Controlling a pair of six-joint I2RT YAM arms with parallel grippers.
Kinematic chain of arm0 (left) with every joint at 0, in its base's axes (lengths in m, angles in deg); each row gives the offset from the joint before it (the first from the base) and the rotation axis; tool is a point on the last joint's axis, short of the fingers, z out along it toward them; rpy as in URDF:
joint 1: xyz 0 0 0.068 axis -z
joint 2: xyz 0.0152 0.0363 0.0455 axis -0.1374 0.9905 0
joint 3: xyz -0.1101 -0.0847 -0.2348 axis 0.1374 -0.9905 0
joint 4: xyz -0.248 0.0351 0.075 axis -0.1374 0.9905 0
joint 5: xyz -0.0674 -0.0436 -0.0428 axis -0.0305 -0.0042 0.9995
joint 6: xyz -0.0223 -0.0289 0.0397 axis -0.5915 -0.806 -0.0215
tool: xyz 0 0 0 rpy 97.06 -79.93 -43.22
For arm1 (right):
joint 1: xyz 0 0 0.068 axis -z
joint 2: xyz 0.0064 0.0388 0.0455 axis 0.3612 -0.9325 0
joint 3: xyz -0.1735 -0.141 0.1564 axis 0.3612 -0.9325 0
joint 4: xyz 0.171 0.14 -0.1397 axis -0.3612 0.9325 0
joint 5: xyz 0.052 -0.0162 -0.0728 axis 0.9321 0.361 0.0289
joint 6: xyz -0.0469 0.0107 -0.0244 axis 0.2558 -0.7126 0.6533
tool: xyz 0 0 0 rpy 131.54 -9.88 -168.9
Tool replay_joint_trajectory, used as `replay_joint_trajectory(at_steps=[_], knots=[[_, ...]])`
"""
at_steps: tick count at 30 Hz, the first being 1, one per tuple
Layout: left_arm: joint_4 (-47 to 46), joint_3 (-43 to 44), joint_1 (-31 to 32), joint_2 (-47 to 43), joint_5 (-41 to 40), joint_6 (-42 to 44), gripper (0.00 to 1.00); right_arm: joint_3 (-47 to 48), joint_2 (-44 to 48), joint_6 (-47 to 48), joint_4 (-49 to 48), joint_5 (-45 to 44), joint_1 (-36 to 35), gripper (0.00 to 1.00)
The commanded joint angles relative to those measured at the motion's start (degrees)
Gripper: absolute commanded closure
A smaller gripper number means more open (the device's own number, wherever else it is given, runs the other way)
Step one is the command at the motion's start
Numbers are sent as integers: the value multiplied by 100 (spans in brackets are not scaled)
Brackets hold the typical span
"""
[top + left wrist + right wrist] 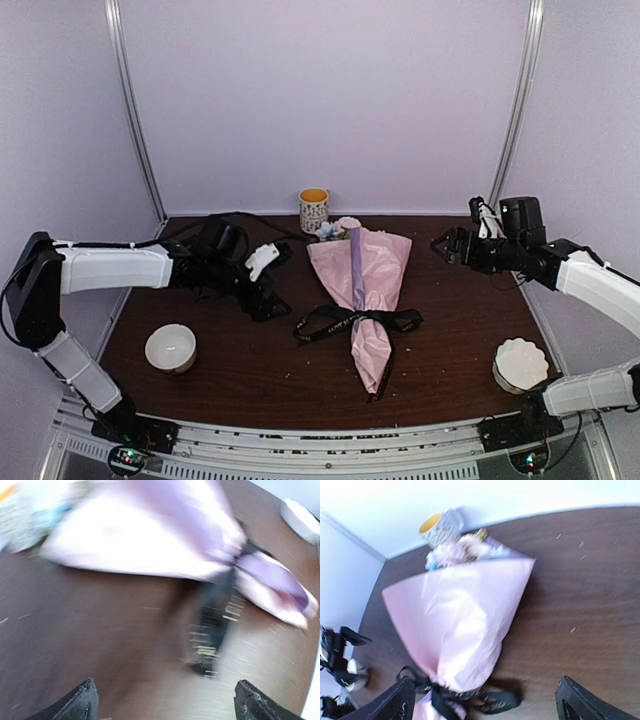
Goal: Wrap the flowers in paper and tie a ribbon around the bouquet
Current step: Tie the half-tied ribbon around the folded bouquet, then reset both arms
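View from above of a dark brown desk inside a pale lilac enclosure, with a robot arm reaching in from each side.

At lower left a white bowl sits near the desk's edge. Above it the left arm stretches toward the centre. The left fingers are spread wide apart and hold nothing; in the left wrist view only bare desk lies between them.

At centre lies the bouquet, a cone of pink paper with a lilac fold down its middle. Its wide end points to the back wall and its tip toward the camera. The pale flowers peep out at the wide end, just beside a patterned mug at upper centre. The black ribbon crosses the cone's narrow part in a bow, its tails lying on the desk either side. It holds the paper shut, so the wrapping and tying look done.

At upper right, the right fingers are also wide apart and empty, well clear of the bouquet. A fluted white dish sits at lower right.

Only the right arm stands off; the left is moving fast, close beside the bouquet.
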Motion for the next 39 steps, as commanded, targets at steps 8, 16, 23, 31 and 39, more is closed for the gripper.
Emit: replay_joint_trajectory(at_steps=[8,16,23,31,39], knots=[[-1032,-277,-2733,-1110,-2620,-1777,2,-346,271,735,-1086,-2248,1430,0],[-2234,-1795,-2952,-2349,-5219,-965,2,-1199,-26,870,-2315,-2940,1675,0],[-3733,-3223,-3498,-2500,-4706,-1236,2,-1808,-190,973,-3494,-3255,1710,0],[-5247,-3535,-3753,-2000,-4633,-945,2,-2032,-652,1098,-4171,-3321,1727,0],[-6975,-3796,-3953,-1122,-4097,-872,2,-2140,-936,1251,-4799,-2948,1747,0]])
